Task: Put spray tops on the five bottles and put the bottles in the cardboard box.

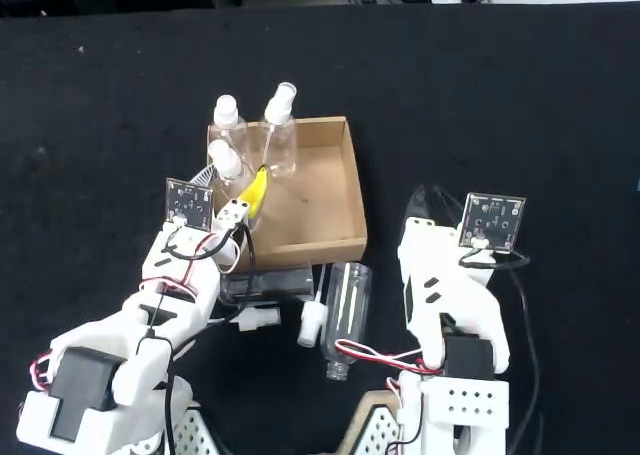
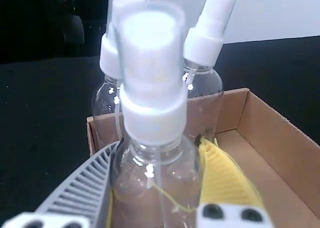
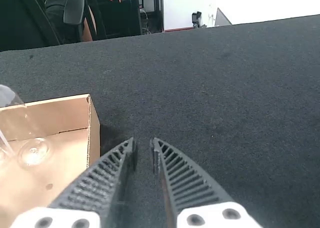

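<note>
My left gripper (image 1: 232,183) is shut on a clear bottle (image 1: 228,165) with a white spray top, upright in the cardboard box's (image 1: 355,190) left part. In the left wrist view that bottle (image 2: 150,173) sits between the grey and yellow fingers (image 2: 227,183). Two more topped bottles (image 1: 229,120) (image 1: 280,125) stand behind it along the box's far side. In front of the box lie a clear bottle (image 1: 268,283), an open-necked bottle (image 1: 346,315) and two loose spray tops (image 1: 258,318) (image 1: 313,320). My right gripper (image 1: 425,207) sits shut to the right of the box, holding nothing.
The black table surface (image 1: 520,105) spreads around the box on all sides. In the right wrist view the box's corner (image 3: 60,112) lies beside my gripper (image 3: 142,147), with bottle bases (image 3: 32,153) inside it. Both arm bases stand at the near edge.
</note>
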Controlling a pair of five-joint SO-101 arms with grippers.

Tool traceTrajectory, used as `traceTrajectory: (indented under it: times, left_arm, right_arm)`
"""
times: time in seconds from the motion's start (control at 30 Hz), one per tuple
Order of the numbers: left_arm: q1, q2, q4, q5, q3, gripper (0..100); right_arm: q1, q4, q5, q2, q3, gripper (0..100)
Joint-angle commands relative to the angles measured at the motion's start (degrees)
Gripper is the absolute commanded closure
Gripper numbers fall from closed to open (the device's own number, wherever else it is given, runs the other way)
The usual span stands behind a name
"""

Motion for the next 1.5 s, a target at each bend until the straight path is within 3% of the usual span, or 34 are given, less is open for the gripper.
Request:
traceTrajectory:
  times: [0.0, 0.1, 0.87, 1.17, 1.27, 1.47]
  left_arm:
    - [0.48, -0.09, -0.97, 0.79, -2.51, 80]
    - [0.13, -0.09, -0.88, 0.79, -2.51, 75]
    - [-0.13, -1.32, -1.32, 0.26, -2.24, 74]
    - [-2.15, -17.41, -0.26, 0.26, 0.22, 74]
    - [-1.54, -24.53, 6.68, 0.26, 0.04, 74]
    - [-1.45, -40.97, 28.75, 0.79, -6.37, 74]
  right_arm:
    - [-0.44, -1.85, 0.53, -0.75, -0.66, 95.9]
    - [-0.44, -1.85, 0.53, -0.75, -0.66, 95.9]
    - [-0.44, -1.85, 0.53, -0.75, -0.66, 95.9]
    - [-0.44, -1.85, 0.53, -0.75, -0.66, 95.9]
    - [-0.44, -1.85, 0.53, -0.75, -0.66, 95.9]
    - [-0.53, -1.85, 0.53, -0.75, -0.66, 95.9]
